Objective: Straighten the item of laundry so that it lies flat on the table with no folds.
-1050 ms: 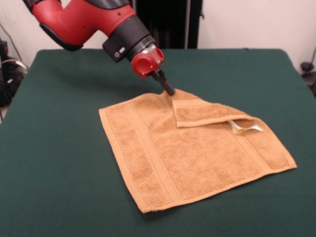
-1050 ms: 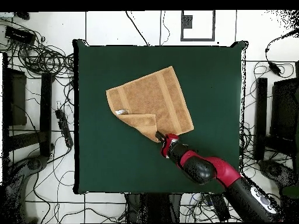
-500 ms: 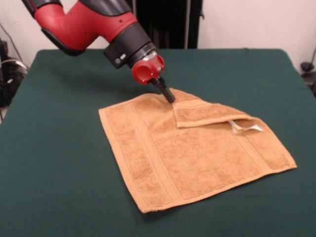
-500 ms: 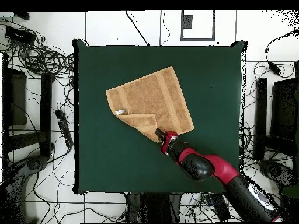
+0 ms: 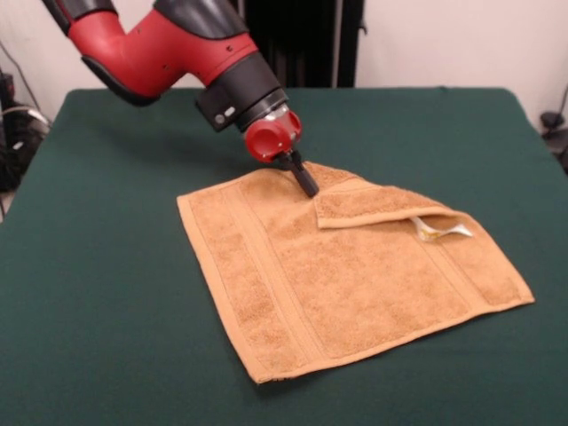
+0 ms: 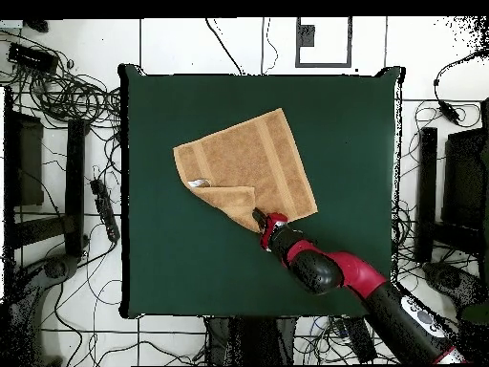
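The orange-tan item of laundry (image 5: 346,275) lies spread on the green table (image 5: 98,284), a little right of centre. Its far corner is folded over as a triangular flap (image 5: 382,206), and a white tag (image 5: 441,231) pokes out at the flap's right end. My gripper (image 5: 307,185) is shut, its narrow black tip down on the towel at the flap's left point. From above, the towel (image 6: 253,158) shows the same flap (image 6: 231,199) on the edge nearest the arm, with the gripper (image 6: 256,217) at its corner.
Green table cloth (image 6: 353,143) surrounds the towel on all sides. The red arm (image 5: 169,44) reaches in from the upper left of the front view. Cables (image 6: 57,91) and black equipment (image 6: 458,182) lie on the floor around the table.
The gripper has moved a short way down at the point of the folded flap. The towel has not shifted.
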{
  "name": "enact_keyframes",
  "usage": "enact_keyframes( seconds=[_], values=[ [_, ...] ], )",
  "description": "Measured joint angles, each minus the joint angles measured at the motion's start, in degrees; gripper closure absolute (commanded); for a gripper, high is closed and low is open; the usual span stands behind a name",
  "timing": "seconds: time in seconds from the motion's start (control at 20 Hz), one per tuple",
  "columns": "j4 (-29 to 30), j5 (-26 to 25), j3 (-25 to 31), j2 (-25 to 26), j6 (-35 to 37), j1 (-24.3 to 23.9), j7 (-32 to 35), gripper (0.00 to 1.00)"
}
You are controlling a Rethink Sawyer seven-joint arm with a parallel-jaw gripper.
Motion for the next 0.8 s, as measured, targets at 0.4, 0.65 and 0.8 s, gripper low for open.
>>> enact_keyframes(
  seconds=[0.4, 0.65, 0.8],
  values=[
    [0.03, 0.02, -0.98, -1.56, -1.47, 1.54, 0.00, 1.00],
    [0.12, 0.02, -1.33, -1.65, -2.37, 1.77, 0.00, 1.00],
    [0.16, 0.02, -1.50, -1.73, -2.77, 1.88, 0.00, 1.00]
  ],
)
